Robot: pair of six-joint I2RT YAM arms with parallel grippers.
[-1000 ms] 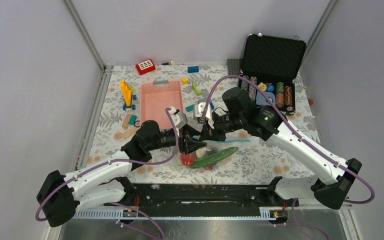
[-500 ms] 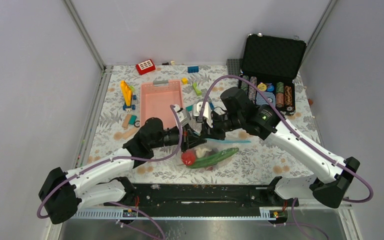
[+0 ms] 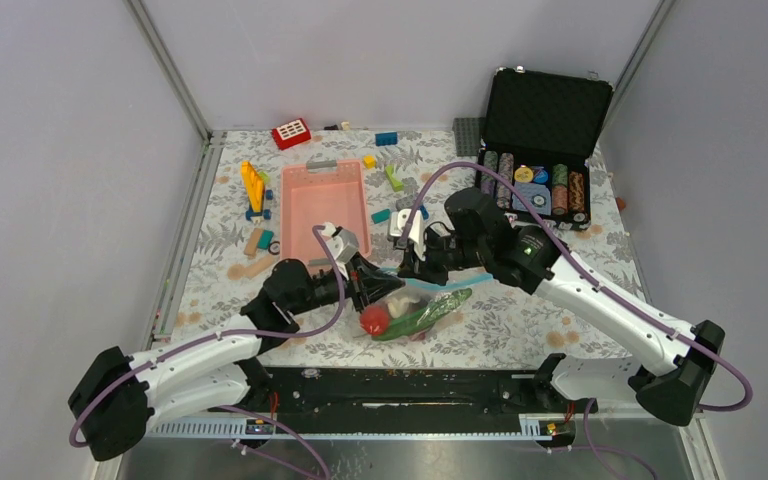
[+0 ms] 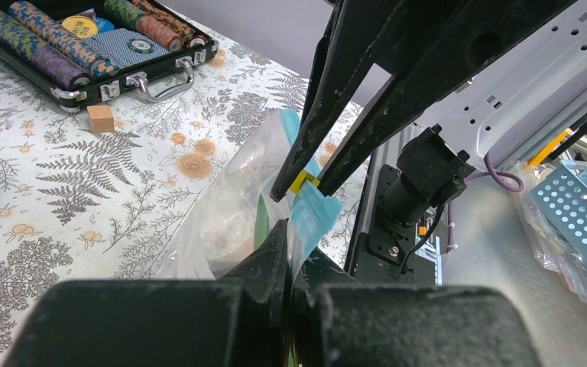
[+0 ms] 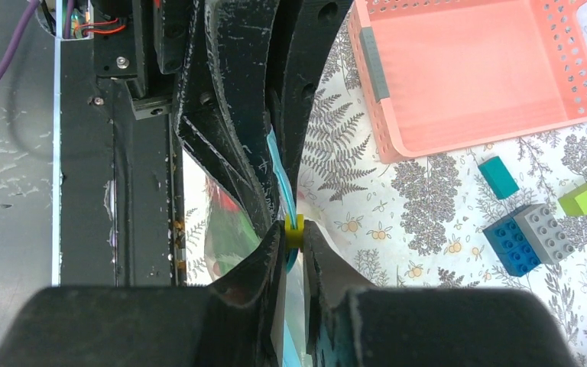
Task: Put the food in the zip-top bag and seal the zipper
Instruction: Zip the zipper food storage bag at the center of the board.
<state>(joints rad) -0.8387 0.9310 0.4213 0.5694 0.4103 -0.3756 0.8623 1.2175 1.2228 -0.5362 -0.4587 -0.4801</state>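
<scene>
The clear zip-top bag (image 3: pixel 415 305) lies near the table's front edge. It holds a red piece (image 3: pixel 374 320), a long green cucumber (image 3: pixel 428 310) and a white piece (image 3: pixel 401 299). Its light-blue zipper (image 3: pixel 438 284) runs along the top edge. My left gripper (image 3: pixel 376 289) is shut on the bag's blue end corner, as the left wrist view (image 4: pixel 294 235) shows. My right gripper (image 3: pixel 407 271) is shut on the small yellow slider (image 5: pixel 293 230) on the zipper, right beside the left fingers. The grapes and the maroon fruit are not visible.
A pink slotted basket (image 3: pixel 325 198) stands just behind the grippers. An open black case of poker chips (image 3: pixel 540 180) is at the back right. Loose building blocks (image 3: pixel 254 188) lie at the back left, with more next to the basket (image 5: pixel 523 233).
My left gripper has closed on the bag's corner. The bag and zipper have stayed in about the same place. My right gripper has stayed on the slider.
</scene>
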